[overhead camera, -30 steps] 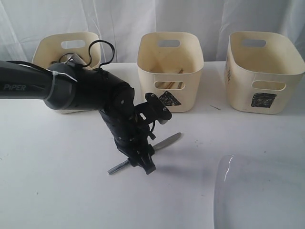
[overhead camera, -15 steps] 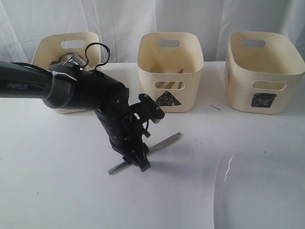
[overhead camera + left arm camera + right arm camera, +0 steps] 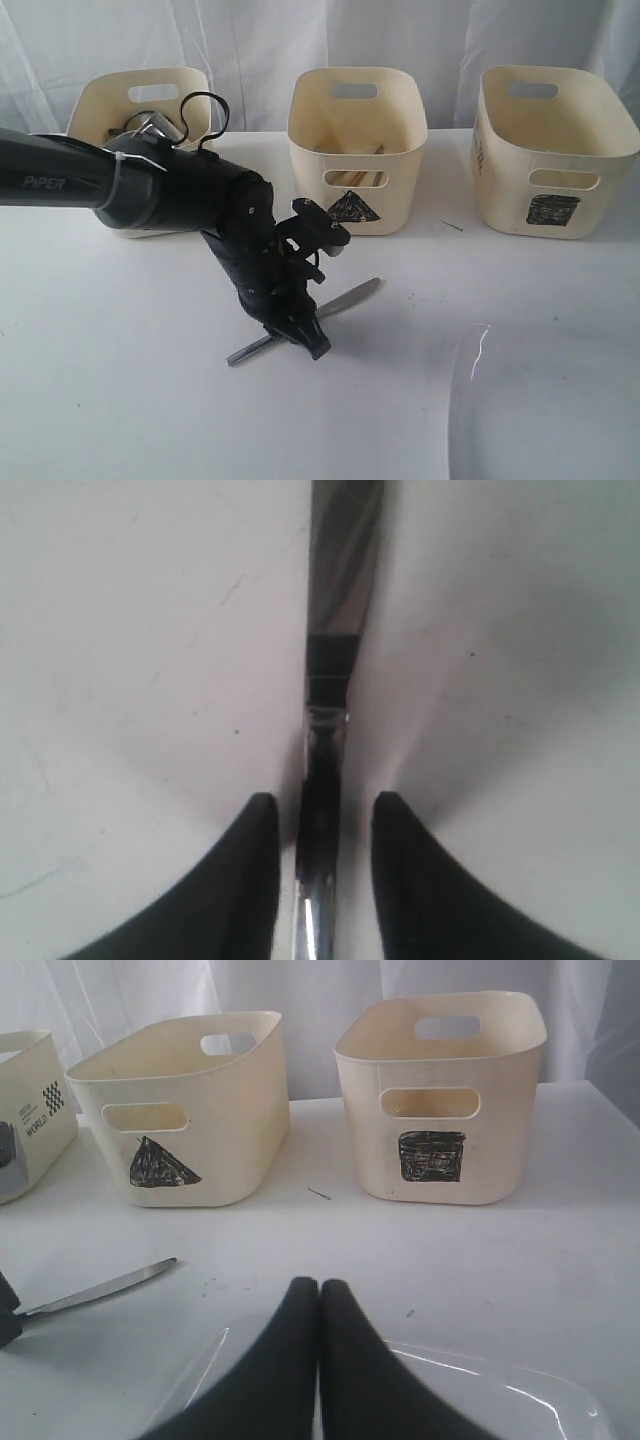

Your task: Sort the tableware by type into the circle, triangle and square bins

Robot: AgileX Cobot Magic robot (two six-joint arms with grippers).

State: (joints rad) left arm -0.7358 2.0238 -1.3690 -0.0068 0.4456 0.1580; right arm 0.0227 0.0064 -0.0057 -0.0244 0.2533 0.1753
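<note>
Exterior view: the left gripper [image 3: 311, 344] is down mid-table at the handle end of a steel knife [image 3: 350, 297], bare table [image 3: 120, 400] all round, clear of the triangle bin [image 3: 357, 150] and square bin [image 3: 555, 150] along the far edge; the arm [image 3: 150, 185] hides the mark of the third tub [image 3: 100, 100] at far left. Left wrist view shows its fingers [image 3: 250, 880] either side of the knife, a thin gap each side, not clamped; right wrist view shows the right gripper [image 3: 318, 1295] closed above the plate [image 3: 480, 1390] at near right

The left arm [image 3: 150, 190] comes in from the left edge of the desk [image 3: 100, 400], with its wrist bent steeply down. The left pincer [image 3: 310, 345] is at the desk surface, its fingers [image 3: 250, 880] parted. The right pincer [image 3: 319, 1295] has its fingers pressed together.
</note>
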